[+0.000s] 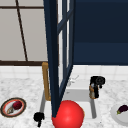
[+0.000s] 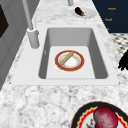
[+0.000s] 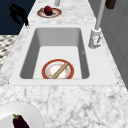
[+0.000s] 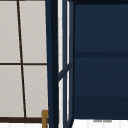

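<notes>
We note the left hand [image 1: 38, 117] hanging low at the sink's [image 2: 51, 75] front left corner, fingers drooping downward and holding nothing. In the left side view a hand [image 2: 124, 62] shows at the right edge, off the counter's front; in the right side view a hand [image 3: 18, 13] hovers at the far left, near the plate with a red fruit [image 3: 48, 11]. The right hand [image 1: 97, 82] hangs above the basin's right side with a brown object [image 1: 93, 93] against it; whether its fingers close on that object we cannot tell. In the basin lies a red-rimmed plate [image 2: 60, 67] with a tan stick [image 2: 66, 57] resting across it. The faucet [image 2: 32, 37] stands at the back rim. A white plate [image 1: 116, 116] with an eggplant [image 1: 122, 109] sits on the counter to the right, well apart from both hands. An open dark-blue cabinet door [image 1: 53, 62] swings out over the sink and blocks much of the front view, and a large red ball [image 1: 68, 114] covers the basin's front
</notes>
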Controlling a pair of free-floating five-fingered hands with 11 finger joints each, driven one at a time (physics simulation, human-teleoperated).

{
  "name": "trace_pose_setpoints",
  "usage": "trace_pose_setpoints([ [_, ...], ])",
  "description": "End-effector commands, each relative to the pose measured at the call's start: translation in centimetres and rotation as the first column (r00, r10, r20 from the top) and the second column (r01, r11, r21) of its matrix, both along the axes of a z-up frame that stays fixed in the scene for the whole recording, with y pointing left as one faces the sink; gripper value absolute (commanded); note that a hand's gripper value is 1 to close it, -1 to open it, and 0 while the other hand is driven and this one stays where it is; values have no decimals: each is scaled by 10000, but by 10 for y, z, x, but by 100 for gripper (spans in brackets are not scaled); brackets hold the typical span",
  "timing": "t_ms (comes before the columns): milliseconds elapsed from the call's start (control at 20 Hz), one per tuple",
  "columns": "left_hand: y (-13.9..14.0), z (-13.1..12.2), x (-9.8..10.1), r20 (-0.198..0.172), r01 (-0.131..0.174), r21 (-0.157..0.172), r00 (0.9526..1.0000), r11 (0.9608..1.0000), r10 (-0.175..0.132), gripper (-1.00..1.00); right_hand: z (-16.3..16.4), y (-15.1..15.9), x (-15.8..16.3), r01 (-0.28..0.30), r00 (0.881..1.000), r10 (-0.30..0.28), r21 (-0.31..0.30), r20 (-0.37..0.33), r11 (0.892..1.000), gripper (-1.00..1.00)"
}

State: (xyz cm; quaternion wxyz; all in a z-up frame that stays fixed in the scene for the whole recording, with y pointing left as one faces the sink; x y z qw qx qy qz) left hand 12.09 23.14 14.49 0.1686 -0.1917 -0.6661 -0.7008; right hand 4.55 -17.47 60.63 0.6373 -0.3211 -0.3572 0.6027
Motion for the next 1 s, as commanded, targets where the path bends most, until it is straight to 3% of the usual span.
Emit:
trace_pose_setpoints([
  [0, 0, 0, 0, 0, 0, 0, 10000, 10000, 0, 0, 19, 5, 4, 863, 9944, -874, 209, 588, 9961, 100],
  [300, 0, 0, 0, 0, 0, 0, 10000, 10000, 0, 0, 55, 10, 4, 1213, 9877, -1208, 11, 993, 9926, 100],
  [600, 0, 0, 0, 0, 0, 0, 10000, 10000, 0, 0, 104, 10, 3, 1337, 9897, -1328, -145, 542, 9909, 100],
  [950, 0, 0, 0, 0, 0, 0, 10000, 10000, 0, 0, 159, 13, 9, 1519, 9865, -1490, -393, 681, 9876, 100],
])
